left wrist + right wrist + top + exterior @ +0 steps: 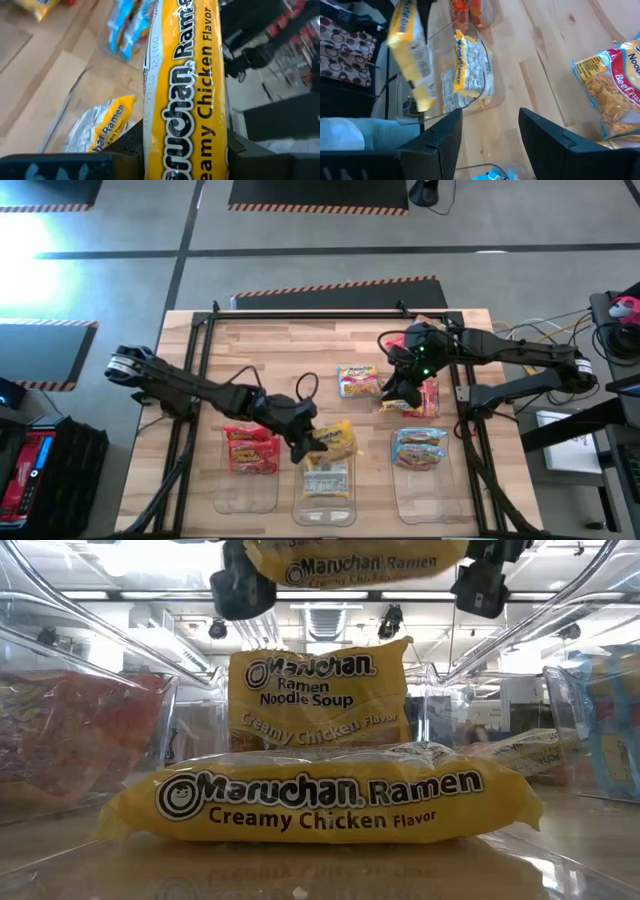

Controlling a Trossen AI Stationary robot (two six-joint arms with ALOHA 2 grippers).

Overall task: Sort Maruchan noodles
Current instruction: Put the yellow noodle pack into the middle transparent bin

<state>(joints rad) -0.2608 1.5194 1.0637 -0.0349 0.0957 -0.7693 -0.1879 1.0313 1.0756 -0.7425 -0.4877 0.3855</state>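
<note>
My left claw [305, 442] is clamped on a yellow packet [182, 90] of creamy chicken noodles, holding it in the air over the far end of the middle bin [325, 505]. That bin already has one yellow packet lying flat in it [327, 479]; seen from table height it lies right in front, and another yellow packet [318, 690] stands upright beyond it. The left bin [245, 490] holds the red packets [251, 447], stacked at its far end. The right bin [425, 492] holds the light blue packets [420, 447], also at the far end. My right claw [490, 137] hangs with its fingers apart and nothing between them, over the bare wood beyond the right bin. Under that arm lies a red packet [420, 395], and a yellow one [357, 380] lies loose on the table [280, 350] just to its left.
</note>
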